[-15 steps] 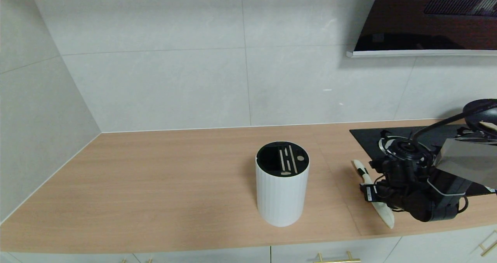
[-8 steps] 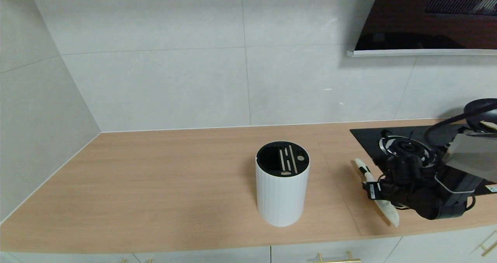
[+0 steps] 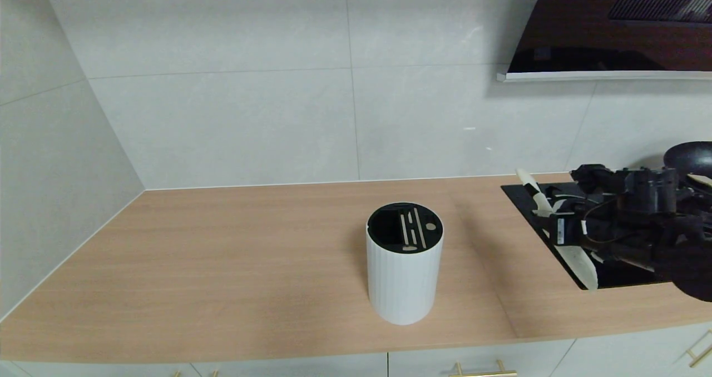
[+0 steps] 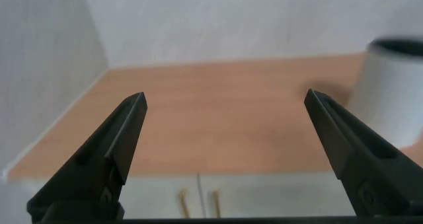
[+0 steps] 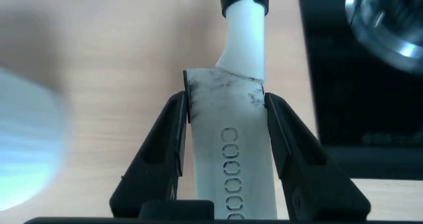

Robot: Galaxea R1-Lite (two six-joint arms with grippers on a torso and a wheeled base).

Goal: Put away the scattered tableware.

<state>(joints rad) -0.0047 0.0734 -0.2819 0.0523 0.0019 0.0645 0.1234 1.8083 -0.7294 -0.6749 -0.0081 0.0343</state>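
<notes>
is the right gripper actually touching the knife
Touching. The right wrist view shows the right gripper clamped on the knife, one finger pressed against each edge of the blade.

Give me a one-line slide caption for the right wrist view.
Right gripper shut on a white knife with a perforated blade, held over the light wooden counter beside the black stovetop.

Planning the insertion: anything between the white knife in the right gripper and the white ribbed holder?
Nothing visible. Only wooden countertop lies between the white-bladed knife, held by the right gripper, and the white ribbed cylindrical holder.
</notes>
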